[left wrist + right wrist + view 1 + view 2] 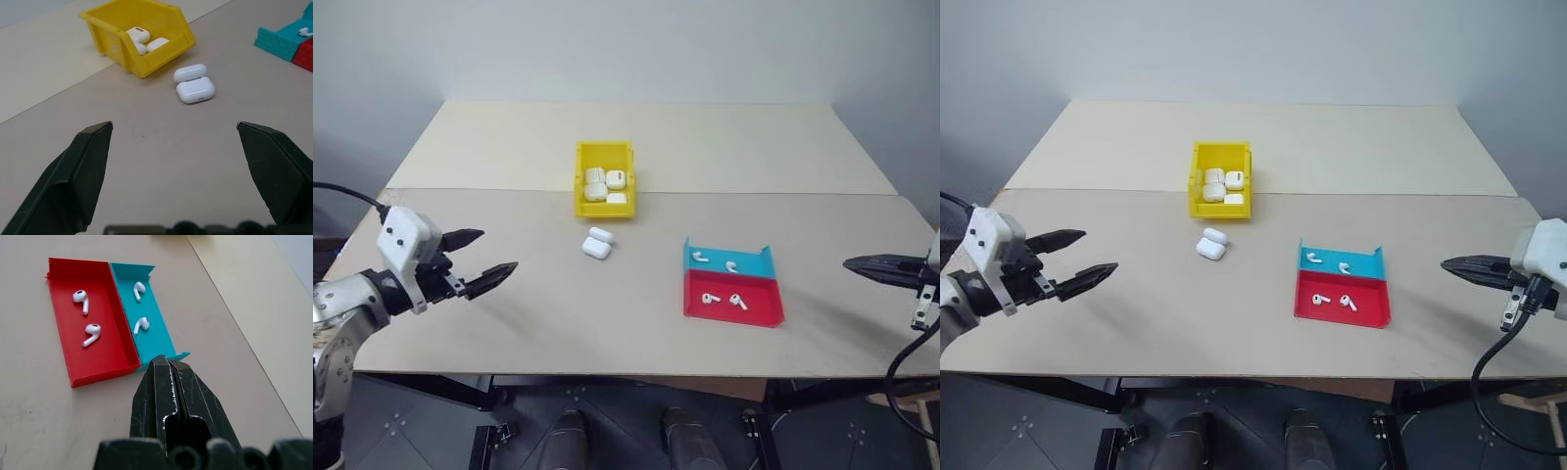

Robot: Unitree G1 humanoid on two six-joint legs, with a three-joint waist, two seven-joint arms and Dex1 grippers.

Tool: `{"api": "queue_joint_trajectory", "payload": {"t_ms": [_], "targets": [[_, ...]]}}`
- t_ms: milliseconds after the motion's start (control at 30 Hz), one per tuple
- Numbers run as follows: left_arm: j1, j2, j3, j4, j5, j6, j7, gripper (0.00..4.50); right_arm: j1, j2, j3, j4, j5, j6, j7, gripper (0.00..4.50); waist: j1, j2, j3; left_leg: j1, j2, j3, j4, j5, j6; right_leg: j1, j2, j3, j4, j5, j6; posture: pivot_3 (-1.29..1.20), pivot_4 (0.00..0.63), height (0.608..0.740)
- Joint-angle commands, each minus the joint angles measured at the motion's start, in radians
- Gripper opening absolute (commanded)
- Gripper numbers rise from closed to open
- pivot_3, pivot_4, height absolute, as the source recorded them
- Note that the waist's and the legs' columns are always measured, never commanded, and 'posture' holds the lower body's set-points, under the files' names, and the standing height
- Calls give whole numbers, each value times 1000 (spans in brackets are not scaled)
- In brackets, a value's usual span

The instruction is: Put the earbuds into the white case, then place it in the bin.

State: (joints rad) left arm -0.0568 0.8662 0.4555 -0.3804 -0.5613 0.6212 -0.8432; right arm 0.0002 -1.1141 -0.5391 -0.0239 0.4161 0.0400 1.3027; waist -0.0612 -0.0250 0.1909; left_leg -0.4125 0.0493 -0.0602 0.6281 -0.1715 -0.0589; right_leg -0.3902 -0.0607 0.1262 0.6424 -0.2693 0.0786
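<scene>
left gripper (481, 259) wide, empty; right gripper (1457, 264) closed, empty | case (597, 243) centre, open for earbuds (723, 294) | bin (578, 183) waits

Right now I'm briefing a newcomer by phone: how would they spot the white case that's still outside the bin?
Find the yellow bin near the table's middle. On the bare tabletop just in front of it, toward the robot, lies one white case with its lid flipped open. Unlike the other cases, piled inside the bin, it sits alone on the table.
</scene>
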Motion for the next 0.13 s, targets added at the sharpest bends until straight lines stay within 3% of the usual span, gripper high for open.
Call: {"api": "queue_joint_trajectory", "payload": {"t_ms": [33,133], "targets": [[9,18,37,-47,-30,4,-8,4438,-23,-18,3,7,-10,-49,18,0,-2,0,0,0,0,0,0,0,0,0,0,0,0,0,0,0,150,740],[14,20,40,-54,-51,17,-9,4438,-27,-15,15,13,-21,-60,17,0,-4,0,0,0,0,0,0,0,0,0,0,0,0,0,1,0,150,740]]}}
